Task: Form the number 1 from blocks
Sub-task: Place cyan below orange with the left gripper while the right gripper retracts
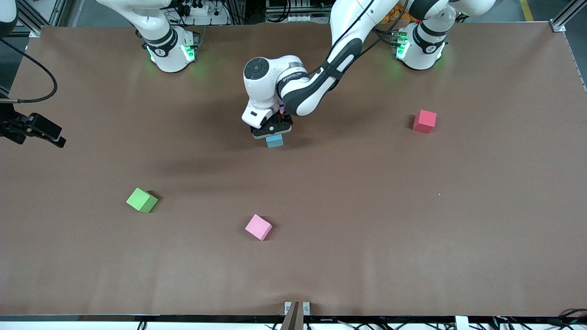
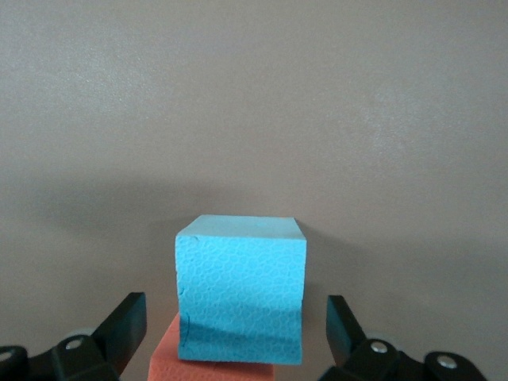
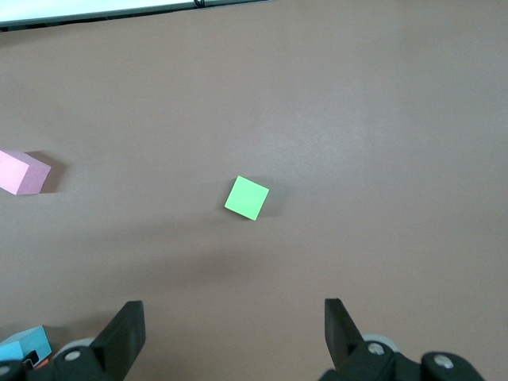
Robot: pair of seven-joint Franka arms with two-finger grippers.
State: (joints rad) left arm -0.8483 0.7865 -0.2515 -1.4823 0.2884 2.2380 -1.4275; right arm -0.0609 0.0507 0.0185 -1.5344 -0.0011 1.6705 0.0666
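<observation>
A light blue block (image 1: 274,141) (image 2: 240,288) lies on the brown table near its middle. An orange block (image 2: 208,367) touches it on the side toward the robots' bases; in the front view that one is hidden under the hand. My left gripper (image 1: 272,131) (image 2: 236,317) is low over the light blue block and open, with one finger on either side and a gap to each face. My right gripper (image 1: 54,136) (image 3: 234,317) waits up in the air at the right arm's end of the table, open and holding nothing.
A green block (image 1: 142,200) (image 3: 247,198) and a pink block (image 1: 258,227) (image 3: 22,172) lie loose, nearer to the front camera than the light blue one. A red block (image 1: 424,121) sits toward the left arm's end.
</observation>
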